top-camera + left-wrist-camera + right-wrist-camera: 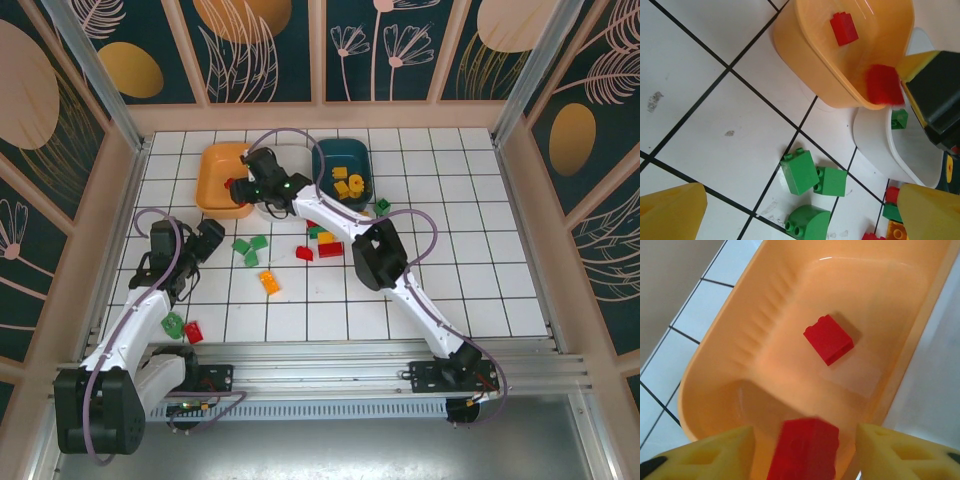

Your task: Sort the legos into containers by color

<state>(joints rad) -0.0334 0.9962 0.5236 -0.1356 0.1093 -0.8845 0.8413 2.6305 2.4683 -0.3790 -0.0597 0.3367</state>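
Three shallow trays line the far side of the tiled table (480, 260): an orange tray (212, 172), a white tray (872, 145) partly under the right arm, and a dark teal tray (335, 150). The right fingers (890, 452) are spread above the orange tray, with a blurred red brick (802, 450) loose between them, touching neither. A second red brick (829, 339) lies inside. The left fingers (670, 212) gape, empty, over three green bricks (800, 172). One green brick (899, 119) sits in the white tray, and several yellow bricks (348, 185) in the teal.

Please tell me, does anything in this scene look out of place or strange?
Nothing is spilled or damaged. Two bricks stand out: a green brick and a red brick lie apart from the other legos, close beside the left arm near its base.
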